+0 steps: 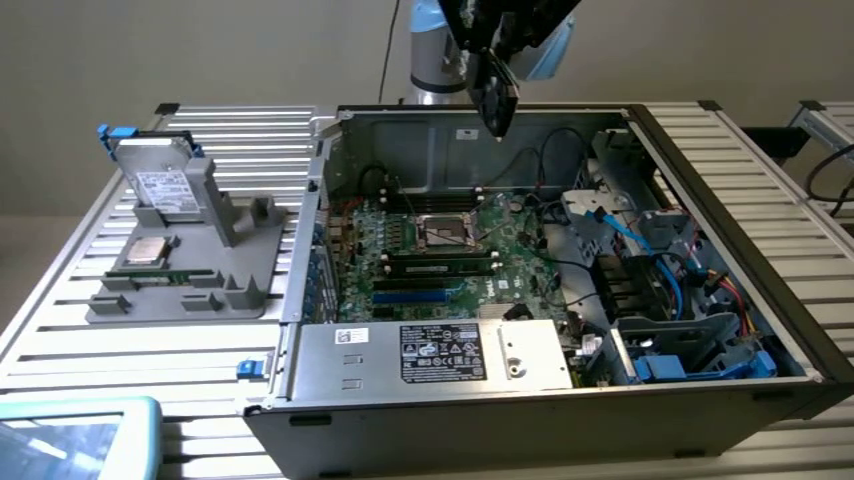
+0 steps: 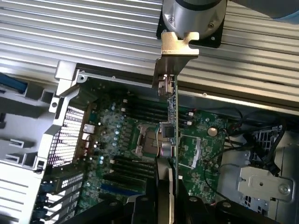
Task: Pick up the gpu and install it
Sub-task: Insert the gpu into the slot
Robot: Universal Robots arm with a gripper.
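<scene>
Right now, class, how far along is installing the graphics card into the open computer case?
Done: the thin black card with silvery bracket is lifted, clamped in the gripper. In hand: it hangs above the open dark-grey metal case. Left: seating it on the green motherboard.

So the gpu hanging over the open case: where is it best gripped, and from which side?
Pinch its two flat faces near the top edge, coming from above, as the gripper does now. The gpu is thin and hangs edge-down over the motherboard; that probably leaves its lower edge and metal bracket free.
</scene>
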